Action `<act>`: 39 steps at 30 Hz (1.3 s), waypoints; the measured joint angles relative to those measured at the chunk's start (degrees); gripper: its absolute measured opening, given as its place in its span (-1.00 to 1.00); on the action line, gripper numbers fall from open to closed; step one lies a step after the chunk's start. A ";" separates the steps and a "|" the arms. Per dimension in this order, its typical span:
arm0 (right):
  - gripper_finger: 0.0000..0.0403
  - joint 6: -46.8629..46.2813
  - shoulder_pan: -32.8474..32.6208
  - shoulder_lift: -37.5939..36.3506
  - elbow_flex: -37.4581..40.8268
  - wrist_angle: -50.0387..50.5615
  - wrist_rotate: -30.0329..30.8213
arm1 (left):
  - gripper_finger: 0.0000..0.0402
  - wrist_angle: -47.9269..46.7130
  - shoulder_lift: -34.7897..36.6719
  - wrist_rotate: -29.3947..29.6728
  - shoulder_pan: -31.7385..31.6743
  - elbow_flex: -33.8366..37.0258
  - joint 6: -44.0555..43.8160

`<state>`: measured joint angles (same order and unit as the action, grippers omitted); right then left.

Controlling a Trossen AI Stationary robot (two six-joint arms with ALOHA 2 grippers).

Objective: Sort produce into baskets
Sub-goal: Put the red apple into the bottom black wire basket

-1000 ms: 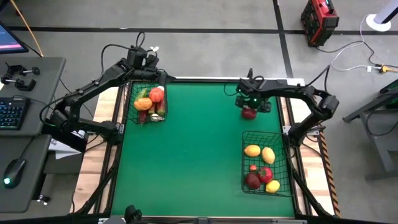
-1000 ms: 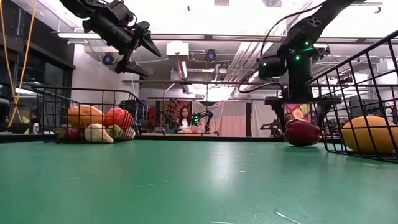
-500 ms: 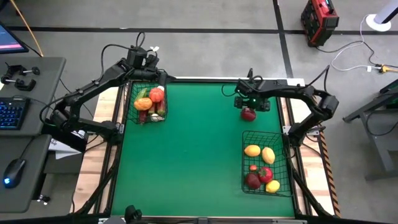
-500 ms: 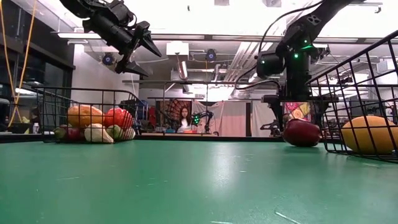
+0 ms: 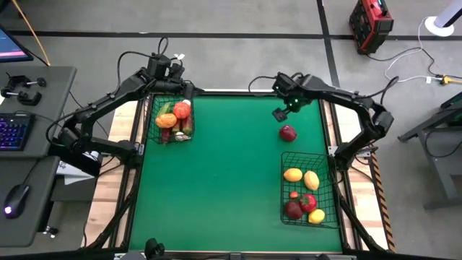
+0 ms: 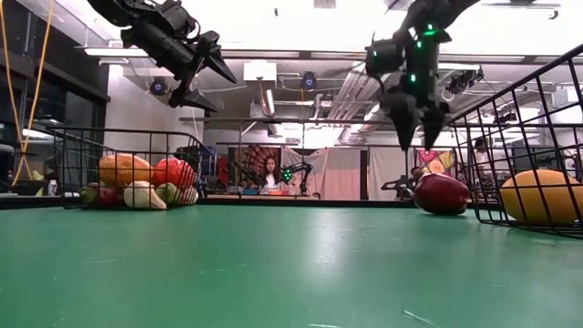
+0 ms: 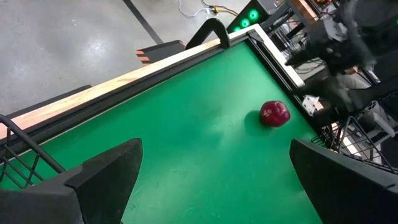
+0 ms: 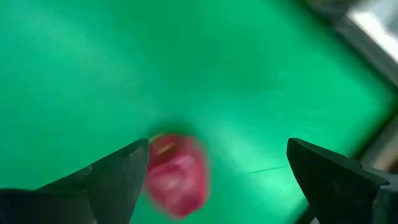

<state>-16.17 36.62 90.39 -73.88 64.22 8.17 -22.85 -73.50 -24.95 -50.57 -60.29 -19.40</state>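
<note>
Jaws spread on right gripper (image 5: 281,114), upper centre-right; dark red apple (image 5: 288,133) lies loose on surface (image 5: 224,180). Next: descend, pinch.

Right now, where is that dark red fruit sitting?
In the high view, the red fruit lies alone on the green mat, on the right side, between the right gripper and the larger basket.

a robotics lab or workshop. a green table (image 5: 216,180) stands on a bare concrete floor (image 5: 238,43) beside a desk with a keyboard (image 5: 13,132). exposed ceiling ducts (image 6: 355,87) run overhead, and a person (image 6: 271,173) sits far behind.
</note>
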 joint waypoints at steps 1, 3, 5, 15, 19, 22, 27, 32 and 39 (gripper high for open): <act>0.86 1.61 0.11 -0.02 -0.72 0.89 -3.10 | 0.98 -0.01 0.00 0.00 0.00 0.00 0.00; 0.86 3.75 0.95 -0.04 -1.03 1.63 -9.22 | 0.98 -0.05 0.00 0.00 0.00 0.00 -0.21; 0.86 4.21 1.37 0.00 -1.01 2.75 -11.44 | 0.98 -0.14 -0.01 0.00 0.00 0.00 -1.01; 0.86 9.57 -3.98 0.00 4.08 4.89 -11.73 | 0.98 -0.37 -0.02 0.00 0.00 0.00 -1.01; 0.86 11.11 -4.87 0.00 7.10 0.79 -9.74 | 0.98 -0.35 0.01 0.00 0.00 0.00 -1.06; 0.86 10.86 -4.74 0.00 9.39 -3.18 -9.50 | 0.98 -0.37 0.01 0.02 0.00 0.00 -1.51; 0.86 12.14 -4.76 -0.02 13.96 -6.37 -5.06 | 0.98 -0.38 -0.01 0.02 0.00 0.00 -2.58; 0.86 11.65 -4.76 -0.02 19.74 -12.10 -4.49 | 0.98 -0.37 -0.02 0.02 0.00 0.00 -2.97; 0.86 7.64 -4.81 -0.02 24.62 -21.50 -4.15 | 0.98 -0.37 0.01 0.02 0.00 0.00 -3.99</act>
<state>-8.53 31.81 90.37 -49.26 42.73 4.01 -23.22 -73.49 -24.93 -50.57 -60.29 -23.39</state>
